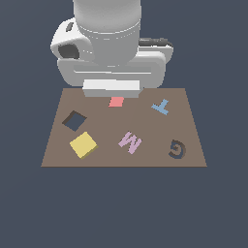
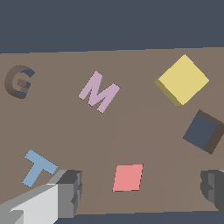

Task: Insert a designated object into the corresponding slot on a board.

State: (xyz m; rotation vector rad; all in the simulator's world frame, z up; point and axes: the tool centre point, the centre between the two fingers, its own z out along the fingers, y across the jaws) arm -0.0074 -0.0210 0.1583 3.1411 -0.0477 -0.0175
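The flat yellow square block (image 1: 83,144) lies on the brown board (image 1: 145,155) near its front edge at the exterior view's left; it also shows in the wrist view (image 2: 183,79). The dark diamond-tilted slot (image 1: 74,120) is just behind it, seen in the wrist view (image 2: 203,131) too. My gripper (image 2: 140,188) is open and empty, high above the board's far side over the red-pink patch (image 2: 128,177). One finger (image 2: 70,186) and the other finger (image 2: 214,186) show at the wrist picture's edge. In the exterior view the arm's body hides the fingers.
On the board (image 2: 144,122) lie a pink letter M (image 1: 130,142) (image 2: 99,92), a blue letter T (image 1: 161,106) (image 2: 38,167), a dark G-shaped recess (image 1: 177,148) (image 2: 18,81) and the red-pink patch (image 1: 116,101). Dark floor surrounds the board.
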